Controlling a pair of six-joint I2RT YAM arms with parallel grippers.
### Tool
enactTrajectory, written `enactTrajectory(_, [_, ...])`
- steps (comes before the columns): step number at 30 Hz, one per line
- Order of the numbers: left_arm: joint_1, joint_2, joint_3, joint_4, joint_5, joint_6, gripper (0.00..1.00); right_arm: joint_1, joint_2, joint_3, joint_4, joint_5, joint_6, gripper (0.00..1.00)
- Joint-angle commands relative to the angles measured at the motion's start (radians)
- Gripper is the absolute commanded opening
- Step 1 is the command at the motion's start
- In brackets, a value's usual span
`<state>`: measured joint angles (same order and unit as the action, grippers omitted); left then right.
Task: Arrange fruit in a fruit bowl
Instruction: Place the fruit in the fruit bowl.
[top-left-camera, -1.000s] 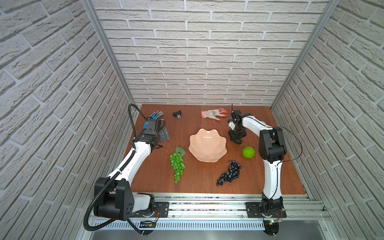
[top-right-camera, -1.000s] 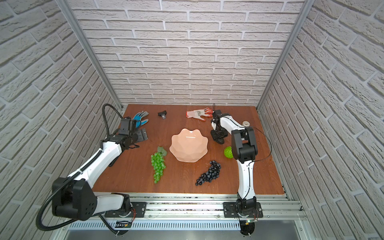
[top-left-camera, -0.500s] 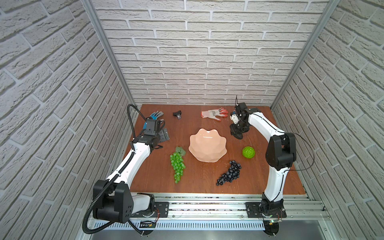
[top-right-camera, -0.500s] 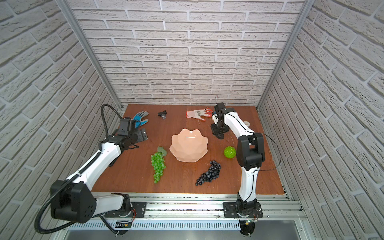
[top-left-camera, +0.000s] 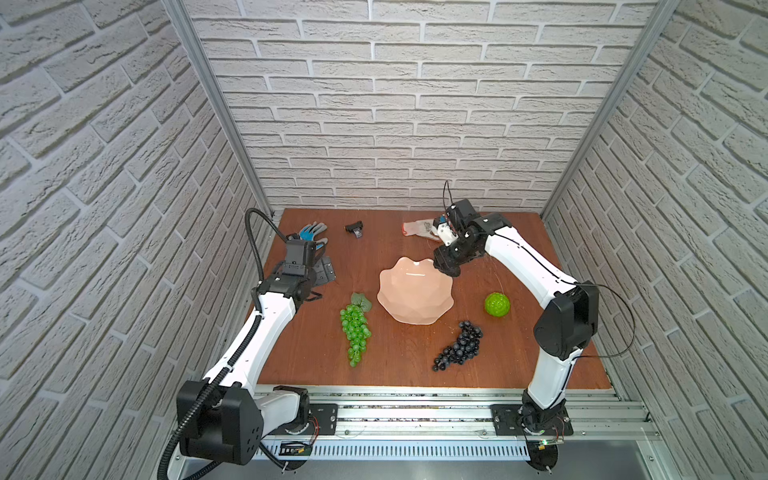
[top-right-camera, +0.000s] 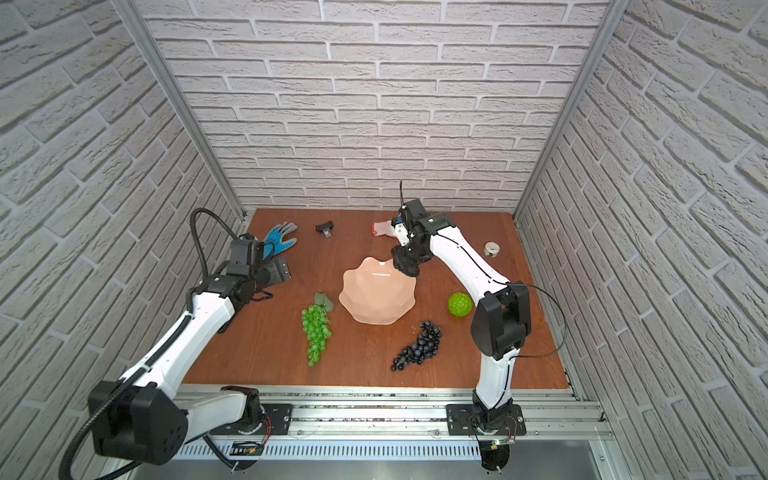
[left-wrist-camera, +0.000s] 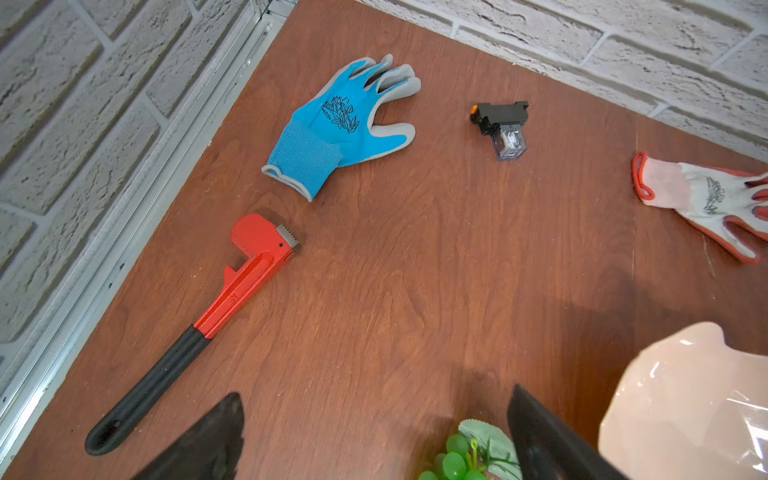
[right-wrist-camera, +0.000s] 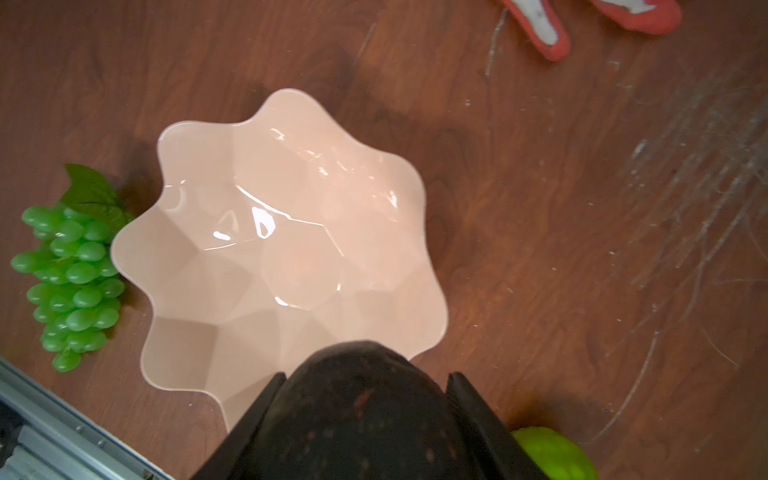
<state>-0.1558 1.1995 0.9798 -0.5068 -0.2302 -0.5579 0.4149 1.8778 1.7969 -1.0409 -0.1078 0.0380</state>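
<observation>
The dark bumpy avocado-like piece (right-wrist-camera: 361, 428) was clamped across its width between the jaws of the right end effector (right-wrist-camera: 365, 380), which carried it clear of the counter (top-left-camera: 399, 370). Just below and ahead of that end effector lay the fruit bowl (right-wrist-camera: 266, 232), empty, and the wrist view put the piece over the wavy rim rather than over the bowl's middle. On the bowl's far side from that end effector lay the green grape bunch (top-left-camera: 355, 328), just beside the rim, though I could not tell whether they touched. The bright green round fruit (top-left-camera: 497, 304) sat behind the end effector on its arm's side, and the dark grape bunch (top-left-camera: 459, 347) lay only a short gap from it. The left end effector (left-wrist-camera: 375, 392) hung with jaws wide apart and empty, the green bunch's leaf near its fingertips. The risk, as I judged it, was an early release. Dropped there, the oval piece could strike the scalloped edge, roll off onto the counter, or tip the light bowl.
</observation>
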Motion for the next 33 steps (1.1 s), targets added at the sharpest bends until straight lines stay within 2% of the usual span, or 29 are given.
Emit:
enactTrajectory(1, [0.007,-0.017,-0.007,-0.017,-0.016,0.002,0.98,0.056,0.009,0.011,0.049,-0.037,0.047,0.41])
enactTrajectory(6, [0.007,-0.031,-0.013,-0.03,-0.017,0.002,0.98,0.132,0.075,0.012,0.143,-0.037,0.069,0.41])
enactTrajectory(11, [0.011,-0.059,-0.02,-0.04,-0.03,0.013,0.98,0.164,0.188,0.059,0.176,-0.022,0.082,0.41])
enactTrajectory(17, [0.015,-0.079,-0.02,-0.048,-0.032,0.021,0.98,0.176,0.273,0.095,0.183,0.008,0.074,0.41])
enactTrajectory(33, [0.033,-0.085,-0.026,-0.056,-0.033,0.032,0.98,0.176,0.386,0.167,0.211,0.062,0.024,0.42])
